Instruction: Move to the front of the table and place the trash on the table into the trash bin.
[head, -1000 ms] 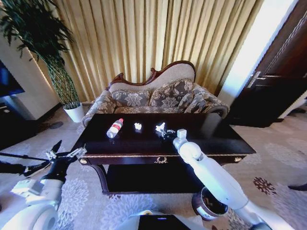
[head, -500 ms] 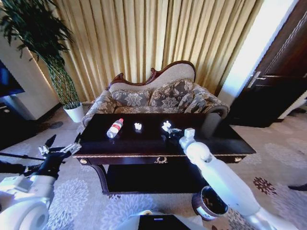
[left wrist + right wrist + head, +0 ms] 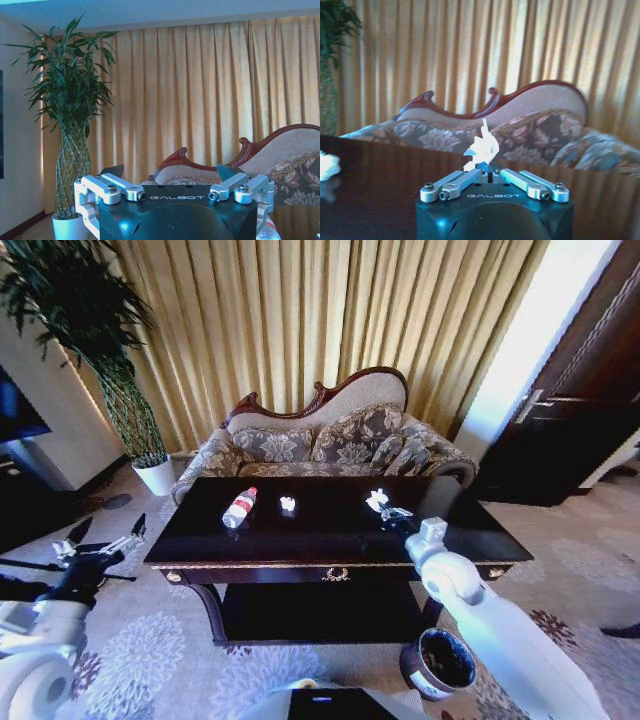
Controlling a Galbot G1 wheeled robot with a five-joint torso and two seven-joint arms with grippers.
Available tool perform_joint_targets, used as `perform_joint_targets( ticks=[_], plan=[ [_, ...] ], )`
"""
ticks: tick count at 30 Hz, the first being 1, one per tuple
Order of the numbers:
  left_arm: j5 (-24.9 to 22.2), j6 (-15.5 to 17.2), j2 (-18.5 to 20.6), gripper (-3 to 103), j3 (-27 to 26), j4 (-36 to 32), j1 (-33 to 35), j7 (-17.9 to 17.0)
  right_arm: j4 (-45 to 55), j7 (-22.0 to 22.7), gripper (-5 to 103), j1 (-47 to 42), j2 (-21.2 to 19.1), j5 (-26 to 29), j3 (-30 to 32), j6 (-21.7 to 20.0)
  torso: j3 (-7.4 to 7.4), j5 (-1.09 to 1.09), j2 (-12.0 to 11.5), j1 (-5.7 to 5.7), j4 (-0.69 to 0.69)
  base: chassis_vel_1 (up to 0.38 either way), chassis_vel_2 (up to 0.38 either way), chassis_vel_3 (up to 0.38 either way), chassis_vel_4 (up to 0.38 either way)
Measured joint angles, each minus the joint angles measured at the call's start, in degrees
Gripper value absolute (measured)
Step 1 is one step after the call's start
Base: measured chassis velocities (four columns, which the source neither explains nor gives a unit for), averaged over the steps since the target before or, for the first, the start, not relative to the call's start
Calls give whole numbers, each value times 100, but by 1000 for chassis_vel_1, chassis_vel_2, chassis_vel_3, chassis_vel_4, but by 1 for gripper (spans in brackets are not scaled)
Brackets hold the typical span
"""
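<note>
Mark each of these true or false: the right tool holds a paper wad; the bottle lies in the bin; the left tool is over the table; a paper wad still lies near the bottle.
1. The right tool holds a crumpled paper wad. True.
2. The bottle lies in the trash bin. False: it lies on the table; the bin stands on the floor by the table's right front leg.
3. The left tool is over the table. False: it hangs open left of the table, above the carpet.
4. A small white wad lies on the table beside the bottle. True.
</note>
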Motion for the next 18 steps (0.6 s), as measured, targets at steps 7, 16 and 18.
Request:
perform_joint_targets(
  ticks=[7, 16, 18],
  plan=[
    [0, -42, 155, 100, 127, -2, 5, 5, 259, -248, 0, -894, 54, -324, 1093, 258, 0, 0, 0, 0, -1, 0, 0, 0, 0],
    [-127, -130, 410, 100, -50, 76, 79, 22, 498, -399, 0, -1763, 218, -346, 1906, 386, 0, 0, 0, 0, -1, 0, 0, 0, 0],
    [-143, -137, 423, 100, -72, 74, 101, 25, 553, -399, 0, -1868, 237, -309, 1994, 389, 0, 0, 0, 0, -1, 0, 0, 0, 0]
  ],
)
